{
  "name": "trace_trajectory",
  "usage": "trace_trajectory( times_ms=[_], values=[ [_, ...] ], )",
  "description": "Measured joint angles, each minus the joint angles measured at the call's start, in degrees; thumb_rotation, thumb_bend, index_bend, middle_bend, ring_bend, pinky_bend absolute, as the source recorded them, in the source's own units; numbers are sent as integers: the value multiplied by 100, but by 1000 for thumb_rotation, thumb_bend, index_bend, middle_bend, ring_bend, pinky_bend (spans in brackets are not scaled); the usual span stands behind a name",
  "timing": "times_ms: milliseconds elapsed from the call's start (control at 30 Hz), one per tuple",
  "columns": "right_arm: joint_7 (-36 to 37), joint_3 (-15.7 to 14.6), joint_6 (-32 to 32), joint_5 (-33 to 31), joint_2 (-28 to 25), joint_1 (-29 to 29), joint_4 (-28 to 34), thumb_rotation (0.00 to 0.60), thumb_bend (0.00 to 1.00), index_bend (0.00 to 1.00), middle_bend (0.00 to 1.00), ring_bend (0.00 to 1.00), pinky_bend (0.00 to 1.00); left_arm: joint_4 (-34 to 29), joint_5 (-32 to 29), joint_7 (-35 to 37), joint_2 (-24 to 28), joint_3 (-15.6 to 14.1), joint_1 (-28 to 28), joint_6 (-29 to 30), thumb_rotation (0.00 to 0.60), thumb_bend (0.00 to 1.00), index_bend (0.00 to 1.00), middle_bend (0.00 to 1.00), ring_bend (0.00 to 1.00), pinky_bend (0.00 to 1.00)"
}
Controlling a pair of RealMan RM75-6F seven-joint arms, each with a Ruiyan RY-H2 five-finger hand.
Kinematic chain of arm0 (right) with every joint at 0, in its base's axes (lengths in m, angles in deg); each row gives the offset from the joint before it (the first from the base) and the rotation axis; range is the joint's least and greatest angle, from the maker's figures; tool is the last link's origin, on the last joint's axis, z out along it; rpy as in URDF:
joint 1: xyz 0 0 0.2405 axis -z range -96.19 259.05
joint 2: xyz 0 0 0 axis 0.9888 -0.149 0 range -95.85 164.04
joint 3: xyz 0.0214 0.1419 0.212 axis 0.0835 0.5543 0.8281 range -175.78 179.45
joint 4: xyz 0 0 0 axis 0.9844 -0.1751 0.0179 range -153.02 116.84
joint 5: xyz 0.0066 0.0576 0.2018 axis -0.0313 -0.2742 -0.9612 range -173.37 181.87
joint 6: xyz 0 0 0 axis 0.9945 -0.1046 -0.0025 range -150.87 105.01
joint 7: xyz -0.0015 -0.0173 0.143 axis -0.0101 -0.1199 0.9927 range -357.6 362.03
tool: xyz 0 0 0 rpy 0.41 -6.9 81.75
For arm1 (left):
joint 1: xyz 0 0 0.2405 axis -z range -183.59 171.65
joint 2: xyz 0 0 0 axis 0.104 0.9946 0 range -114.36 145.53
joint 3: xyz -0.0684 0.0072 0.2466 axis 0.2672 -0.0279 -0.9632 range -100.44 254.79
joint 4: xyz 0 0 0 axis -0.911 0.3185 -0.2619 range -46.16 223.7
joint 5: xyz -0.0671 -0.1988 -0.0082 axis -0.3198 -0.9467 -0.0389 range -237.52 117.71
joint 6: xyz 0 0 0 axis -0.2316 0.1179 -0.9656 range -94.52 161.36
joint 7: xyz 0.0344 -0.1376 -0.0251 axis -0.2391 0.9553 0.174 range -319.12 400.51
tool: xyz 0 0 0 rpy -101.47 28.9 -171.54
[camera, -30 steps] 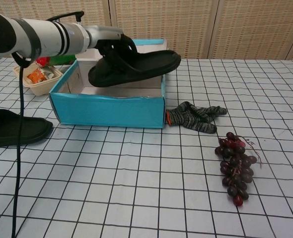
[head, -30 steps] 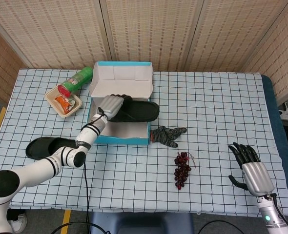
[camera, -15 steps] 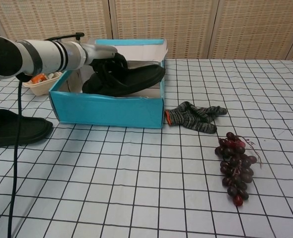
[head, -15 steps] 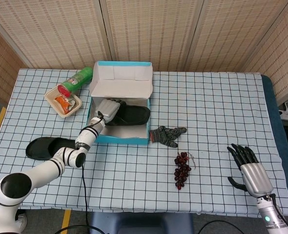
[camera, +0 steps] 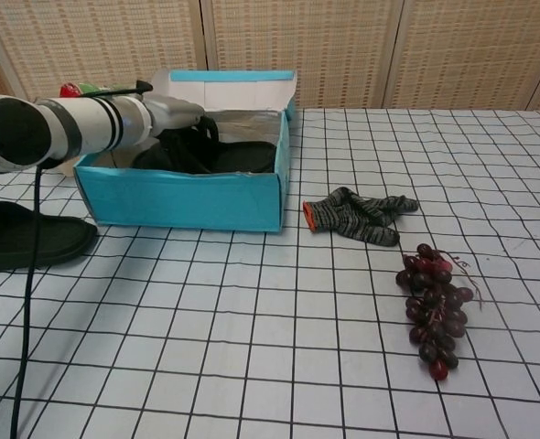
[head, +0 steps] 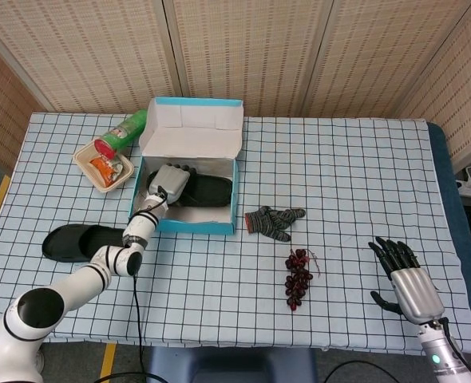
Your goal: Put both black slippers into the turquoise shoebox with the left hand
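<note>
One black slipper (head: 203, 191) (camera: 238, 157) lies inside the turquoise shoebox (head: 194, 224) (camera: 183, 198), its lid standing up at the back. My left hand (head: 166, 183) (camera: 177, 119) is down in the box and grips the slipper's toe end. The other black slipper (head: 77, 240) (camera: 27, 236) lies flat on the table, left of the box. My right hand (head: 406, 279) hovers open at the near right, away from everything, with its fingers spread.
A striped glove (head: 273, 221) (camera: 357, 216) lies just right of the box. A bunch of dark grapes (head: 298, 276) (camera: 432, 306) sits nearer the front. A snack tray (head: 102, 166) and a green bottle (head: 124, 132) are behind the box on the left.
My left hand has lowered the slipper from above the box's rim down into the box. The box has shifted a little to the left. The right hand has barely moved.
</note>
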Motion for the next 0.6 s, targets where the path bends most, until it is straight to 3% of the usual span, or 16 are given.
trace_trajectory(
  times_ms=[300, 367, 467, 600],
  values=[
    [28, -15, 16, 27, -7, -10, 1, 600, 156, 0, 0, 0, 0, 313, 3, -204, -347, 40, -27, -31, 600, 518, 702, 825, 673, 660],
    [34, -15, 14, 24, -12, -8, 3, 600, 156, 0, 0, 0, 0, 313, 32, -224, -374, 56, -35, -49, 600, 512, 646, 780, 632, 626],
    [47, -13, 2, 29, -19, -6, 8, 600, 157, 0, 0, 0, 0, 229, 101, -184, -355, 103, -55, 10, 600, 480, 426, 601, 496, 483],
    [58, -13, -24, 48, -24, 1, 12, 600, 156, 0, 0, 0, 0, -24, 199, -97, -241, 165, -117, 75, 600, 458, 126, 353, 319, 376]
  ],
)
